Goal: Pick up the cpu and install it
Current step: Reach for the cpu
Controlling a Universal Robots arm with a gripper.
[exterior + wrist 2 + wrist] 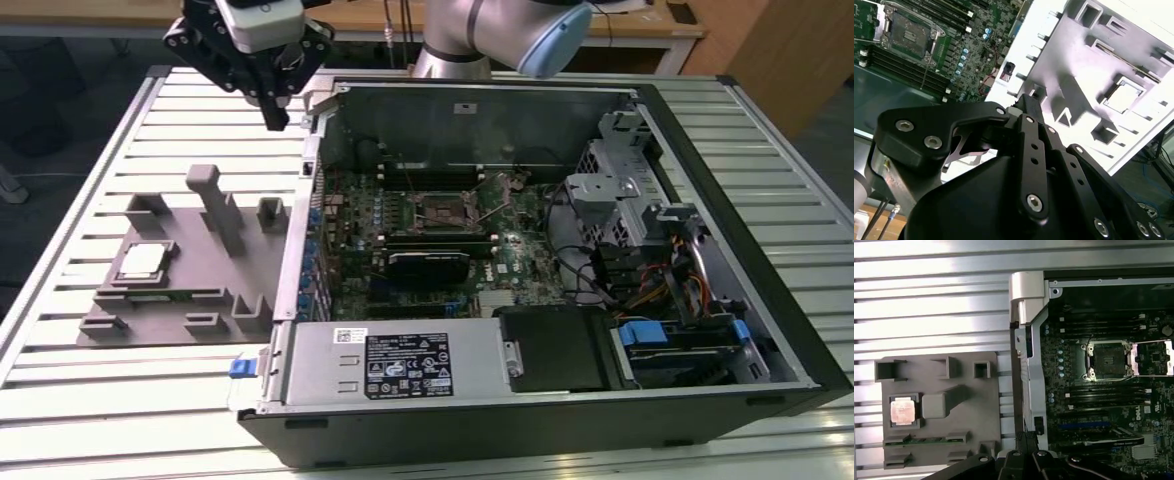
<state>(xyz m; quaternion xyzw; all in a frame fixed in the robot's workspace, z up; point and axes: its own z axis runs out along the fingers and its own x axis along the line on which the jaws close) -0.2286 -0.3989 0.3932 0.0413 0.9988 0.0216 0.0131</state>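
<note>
Exterior view: the gripper hangs above the table at the picture's 11 o'clock. Its jaws are drawn together and hold nothing. It is poised over the left wall of the case. The holder lies on the table at 9 o'clock from the case, just beside its wall. The cpu sits flat in a square pocket on the holder's 9 o'clock side, well apart from the gripper. The socket is on the board inside the case, at about the picture's middle.

Second wrist view: the gripper tapers to a closed, empty tip. Past the tip are the pale holder and the case's edge. The socket shows on the green board.

First wrist view: the cpu rests in its pocket on the holder, metal face up. The case wall stands between the holder and the socket, whose metal frame is swung open beside it. The gripper hangs over that wall, touching nothing. The slatted table lies beyond the holder.
</note>
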